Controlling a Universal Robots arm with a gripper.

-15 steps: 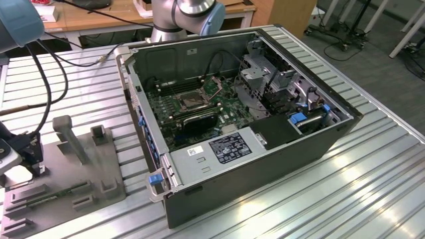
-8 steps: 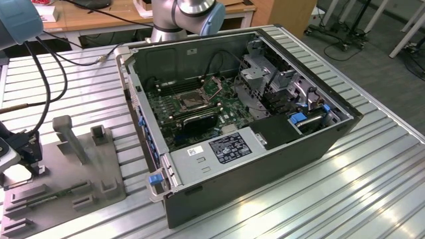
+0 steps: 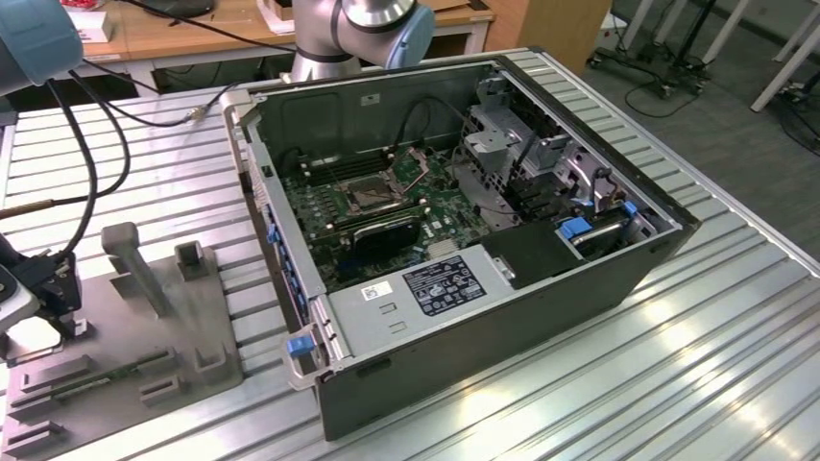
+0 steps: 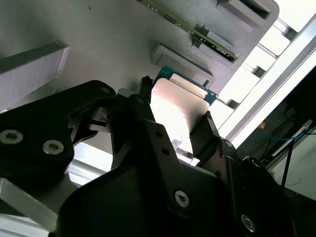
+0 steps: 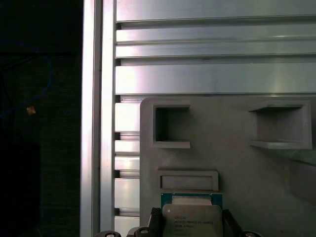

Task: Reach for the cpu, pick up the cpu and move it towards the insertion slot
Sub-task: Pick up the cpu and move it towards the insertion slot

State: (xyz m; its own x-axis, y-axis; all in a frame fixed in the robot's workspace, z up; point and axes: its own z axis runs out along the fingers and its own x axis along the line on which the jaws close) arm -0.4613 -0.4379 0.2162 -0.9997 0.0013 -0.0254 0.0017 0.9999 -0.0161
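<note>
We see the claw (image 4: 176, 101) narrowed to the width of the chip (image 5: 192, 223). Its two black fingers (image 4: 148, 106) are set against the chip's opposite edges, and the silvery face is turned toward the wrist cameras. We cannot tell whether the chip is clear of the surface under it. Just beyond the fingertips, right beside the chip's green edge, stands a low raised block (image 5: 187, 180) of the grey plate (image 5: 237, 163). Farther out from the claw on the same plate are two open-sided pockets (image 5: 172, 126) and a slotted holder with a green memory stick (image 4: 210, 39) lying in it. The plate lies on a ribbed metal table (image 3: 577, 384). In the exterior view the claw is low over the plate. Well away from the claw, toward the exterior view's right, stands an open computer case (image 3: 640, 259). Inside it lies the green mainboard (image 3: 307, 206), with the square socket (image 3: 372, 197) near its middle and a grey box with a white label (image 3: 436, 283) at the near wall.
</note>
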